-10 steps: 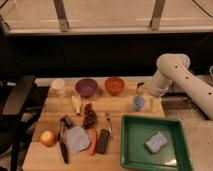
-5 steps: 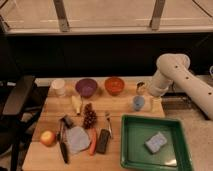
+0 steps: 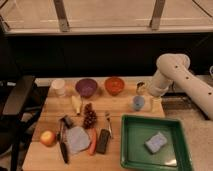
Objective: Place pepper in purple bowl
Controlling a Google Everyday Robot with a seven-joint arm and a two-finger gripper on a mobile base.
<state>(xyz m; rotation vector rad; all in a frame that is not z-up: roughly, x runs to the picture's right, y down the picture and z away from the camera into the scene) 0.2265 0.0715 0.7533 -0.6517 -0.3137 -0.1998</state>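
The pepper (image 3: 93, 141), slim and orange-red, lies on the wooden table near the front, between a grey cloth (image 3: 77, 139) and a black bar (image 3: 103, 141). At the back of the table stands the dark purple bowl (image 3: 86, 87), with nothing in it that I can make out. My gripper (image 3: 149, 99) hangs at the end of the white arm (image 3: 172, 67) over the table's right edge, right beside a small blue cup (image 3: 138, 103). It stands open and holds nothing, far from the pepper and to the right of the purple bowl.
An orange-red bowl (image 3: 114, 85) and a white cup (image 3: 59, 86) flank the purple bowl. Grapes (image 3: 89, 116), a yellow piece (image 3: 76, 104), an apple (image 3: 48, 138), a knife (image 3: 62, 145) and a fork (image 3: 108, 120) lie mid-table. A green tray (image 3: 131, 150) with a blue sponge (image 3: 156, 142) fills the front right.
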